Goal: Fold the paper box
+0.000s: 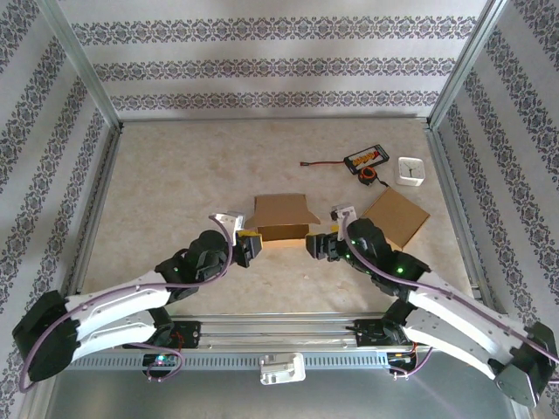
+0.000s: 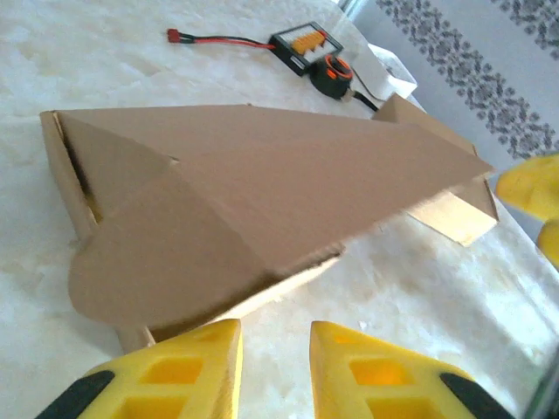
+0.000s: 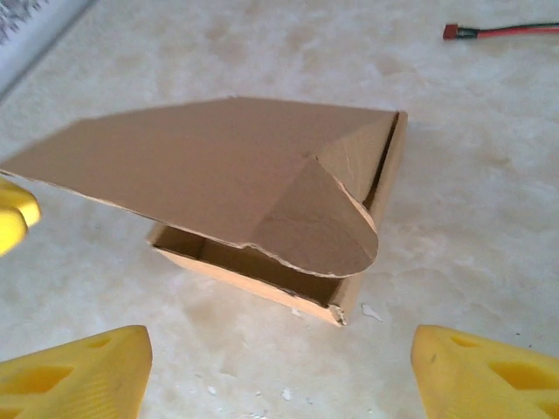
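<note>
Brown cardboard box [image 1: 281,218] sits mid-way across the beige marbled table [image 1: 175,175], its lid [image 3: 192,166] half-lowered and a rounded side flap [image 3: 319,227] still untucked. Left gripper [image 2: 275,340], slightly parted, and right gripper [image 3: 279,349], spread wide, flank its near side, both empty and apparently positioned for tucking.

readable text: none in any view.
paper box [image 2: 262,192]: plain brown card on the faces in view, nothing printed.
black pack [image 2: 306,41]: carries a yellow-orange label; its marks are too small and blurred to read.
white clock [image 1: 410,169]: dark hands show on the dial, but any figures are too small to make out.
flat cardboard sheet [image 1: 397,216]: bare brown surface, no lettering.
brands, numbers, signs: none can be told.
</note>
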You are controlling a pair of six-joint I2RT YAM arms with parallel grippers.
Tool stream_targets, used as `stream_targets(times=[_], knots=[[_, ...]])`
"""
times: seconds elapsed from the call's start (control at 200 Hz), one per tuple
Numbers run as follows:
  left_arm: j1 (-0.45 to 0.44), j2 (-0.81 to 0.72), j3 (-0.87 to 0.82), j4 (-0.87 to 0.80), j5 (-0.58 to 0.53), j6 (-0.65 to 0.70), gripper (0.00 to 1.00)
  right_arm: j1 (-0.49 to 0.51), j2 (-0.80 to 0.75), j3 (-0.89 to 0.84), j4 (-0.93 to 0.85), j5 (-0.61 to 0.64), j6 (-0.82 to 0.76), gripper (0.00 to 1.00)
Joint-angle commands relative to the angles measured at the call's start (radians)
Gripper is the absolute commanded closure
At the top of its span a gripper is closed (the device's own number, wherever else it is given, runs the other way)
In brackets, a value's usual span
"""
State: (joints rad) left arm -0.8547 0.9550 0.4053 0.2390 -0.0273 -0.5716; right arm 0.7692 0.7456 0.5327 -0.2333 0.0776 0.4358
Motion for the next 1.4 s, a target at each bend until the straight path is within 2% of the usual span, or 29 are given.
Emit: stream_targets(times=[0.0, 0.11, 0.225, 0.28, 0.39, 0.525, 0.625, 0.76, 0.974, 1.114, 1.394], knots=[[-0.045, -0.074, 0.11, -0.231, -0.01, 0.002, 0.73, -0.016, -0.062, 0.092, -0.079, -0.03, 0.042, 0.21], [-0.063, -0.124, 0.237, -0.367, -0.053, -0.025, 0.73, -0.085, -0.034, 0.204, -0.139, -0.082, 0.085, 0.21], [-0.031, -0.097, 0.395, -0.546, -0.152, -0.113, 0.77, -0.246, 0.131, 0.383, -0.281, -0.271, 0.169, 0.27], [0.031, -0.043, 0.472, -0.637, -0.108, -0.148, 0.77, -0.321, 0.23, 0.462, -0.347, -0.396, 0.197, 0.3], [0.171, 0.073, 0.56, -0.72, 0.027, -0.219, 0.77, -0.402, 0.388, 0.586, -0.427, -0.534, 0.211, 0.36], [0.296, 0.178, 0.556, -0.676, 0.13, -0.269, 0.77, -0.423, 0.545, 0.669, -0.475, -0.569, 0.176, 0.47], [0.363, 0.253, 0.541, -0.624, 0.215, -0.293, 0.77, -0.421, 0.633, 0.677, -0.472, -0.614, 0.178, 0.48], [0.381, 0.343, 0.53, -0.546, 0.335, -0.305, 0.75, -0.419, 0.71, 0.642, -0.451, -0.636, 0.177, 0.47], [0.38, 0.46, 0.473, -0.368, 0.497, -0.384, 0.63, -0.405, 0.793, 0.613, -0.388, -0.666, 0.199, 0.54], [0.381, 0.475, 0.419, -0.267, 0.521, -0.443, 0.62, -0.388, 0.829, 0.604, -0.357, -0.671, 0.218, 0.58], [0.38, 0.488, 0.39, -0.255, 0.507, -0.449, 0.68, -0.369, 0.851, 0.554, -0.29, -0.647, 0.253, 0.62]])
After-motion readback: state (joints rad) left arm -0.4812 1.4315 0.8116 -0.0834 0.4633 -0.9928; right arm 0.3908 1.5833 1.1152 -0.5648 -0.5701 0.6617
